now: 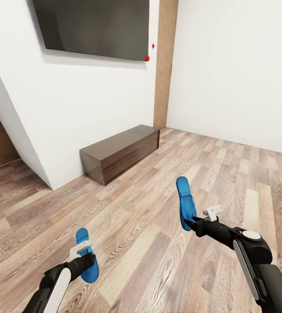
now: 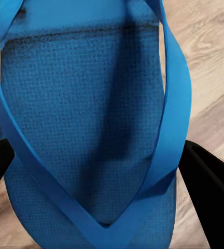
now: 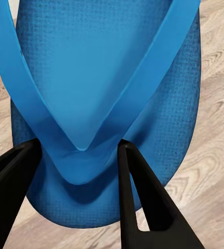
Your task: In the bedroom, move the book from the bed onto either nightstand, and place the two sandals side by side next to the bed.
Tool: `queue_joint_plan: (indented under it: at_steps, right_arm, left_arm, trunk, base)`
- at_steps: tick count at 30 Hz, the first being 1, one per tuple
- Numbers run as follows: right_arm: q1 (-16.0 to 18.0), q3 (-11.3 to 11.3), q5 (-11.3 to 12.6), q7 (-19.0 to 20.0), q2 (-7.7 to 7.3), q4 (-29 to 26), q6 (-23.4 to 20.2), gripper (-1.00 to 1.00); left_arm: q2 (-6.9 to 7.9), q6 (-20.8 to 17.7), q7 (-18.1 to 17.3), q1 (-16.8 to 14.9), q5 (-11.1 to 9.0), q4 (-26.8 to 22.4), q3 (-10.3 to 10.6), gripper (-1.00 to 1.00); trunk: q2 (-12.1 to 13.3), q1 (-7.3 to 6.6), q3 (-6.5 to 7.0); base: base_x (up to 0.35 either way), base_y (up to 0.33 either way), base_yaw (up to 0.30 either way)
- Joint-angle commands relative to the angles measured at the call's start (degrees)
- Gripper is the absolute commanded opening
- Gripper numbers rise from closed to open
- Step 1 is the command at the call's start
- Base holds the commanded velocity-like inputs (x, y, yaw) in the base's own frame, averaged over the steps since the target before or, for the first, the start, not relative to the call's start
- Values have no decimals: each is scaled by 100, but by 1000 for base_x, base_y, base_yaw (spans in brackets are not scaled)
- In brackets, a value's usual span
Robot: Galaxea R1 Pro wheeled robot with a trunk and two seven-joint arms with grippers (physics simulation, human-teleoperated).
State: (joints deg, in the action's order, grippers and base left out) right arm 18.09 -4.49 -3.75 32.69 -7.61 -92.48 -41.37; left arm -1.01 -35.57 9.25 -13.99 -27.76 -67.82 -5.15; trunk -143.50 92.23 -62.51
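Pale wood-grain planks with a low satin sheen cover the floor (image 1: pixel 149 226). The long low cabinet (image 1: pixel 121 152) against the far wall is dark-brown wood, glossy enough to catch light on its top. The walls (image 1: pixel 228 65) are smooth matt white, split by a plain brown wooden strip (image 1: pixel 165 65); the wall-mounted screen (image 1: pixel 93 26) is dark and faintly reflective. Both blue sandals, left (image 2: pixel 86 135) and right (image 3: pixel 101 67), show a finely pebbled, foam-like matt footbed with smoother rubbery straps. The left hand (image 1: pixel 85 261) and right hand (image 1: pixel 193 222) have matt black plastic-looking fingers (image 3: pixel 143 202).
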Motion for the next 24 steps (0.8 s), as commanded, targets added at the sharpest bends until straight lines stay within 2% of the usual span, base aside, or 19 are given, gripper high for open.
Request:
queue_joint_plan:
  at_steps: [1, 7, 16, 21, 24]
  right_arm:
    - [6, -8, -27, 62, 1, -7, -32, -100]
    - [9, -8, -29, 62, -2, -7, -37, -100]
    - [15, 2, -28, 69, -35, -7, -118, -100]
    - [78, 3, -22, 155, -63, -7, -529, -100]
    - [155, 1, -26, 483, -82, -7, -822, -100]
  left_arm:
    - [-4, -24, 42, -9, -61, 14, -10, -100]
    - [6, -21, 35, -28, -64, 73, -19, -100]
    - [13, -22, 18, -33, -63, 30, -6, -100]
    - [1, -24, 24, -33, -63, 35, 2, -100]
    - [-2, -23, 24, -33, -63, 44, 4, -100]
  trunk:
    - [-2, -2, -5]
    - [-2, -2, -5]
    - [-2, -2, -5]
    - [-2, -2, -5]
    - [-2, -2, -5]
  base:
    - [-76, 209, -35]
    - [-55, 274, -121]
    - [-6, 314, -241]
    - [-1, 318, -261]
    - [0, 319, -264]
